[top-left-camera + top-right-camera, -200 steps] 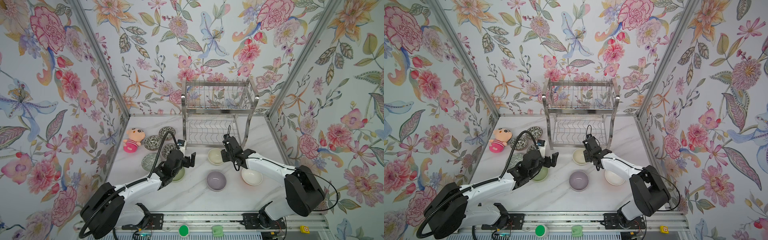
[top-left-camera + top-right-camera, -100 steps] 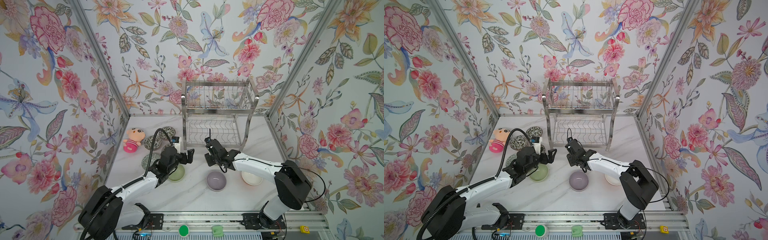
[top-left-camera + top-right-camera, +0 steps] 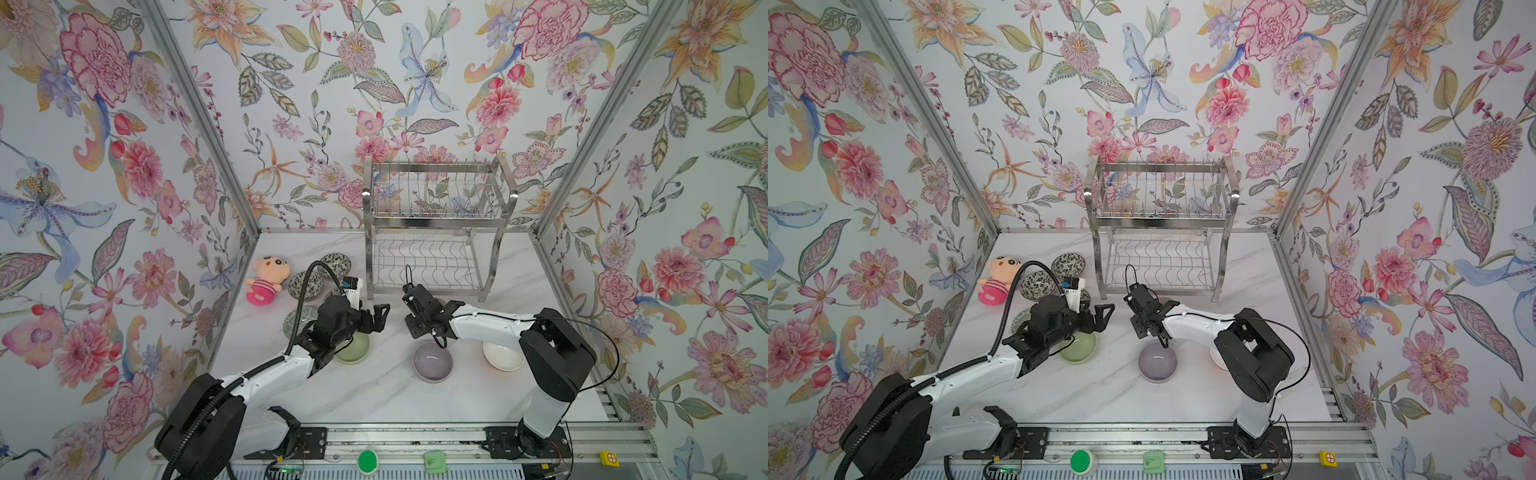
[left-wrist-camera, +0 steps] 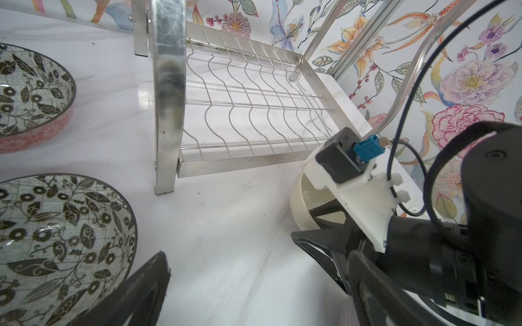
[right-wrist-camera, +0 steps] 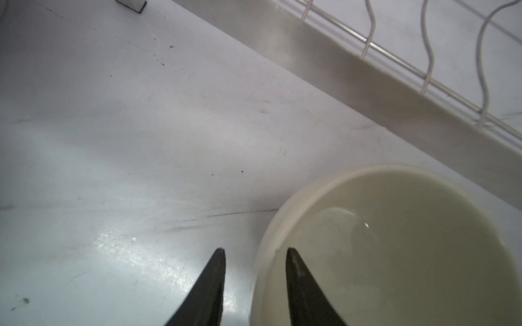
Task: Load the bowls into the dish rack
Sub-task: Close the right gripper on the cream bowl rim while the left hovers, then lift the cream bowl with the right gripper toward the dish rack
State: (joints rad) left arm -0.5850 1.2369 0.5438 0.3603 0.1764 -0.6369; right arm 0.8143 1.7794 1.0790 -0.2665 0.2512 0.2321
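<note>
Grasping seems the step in hand: the right gripper, centre of both top views, stands apart astride the rim of the round cream ceramic bowl, not yet clamped. That bowl sits on the white marble counter just before the shiny steel wire dish rack. Better to close gently, then lift straight. The left gripper hangs wide open, empty.
</note>
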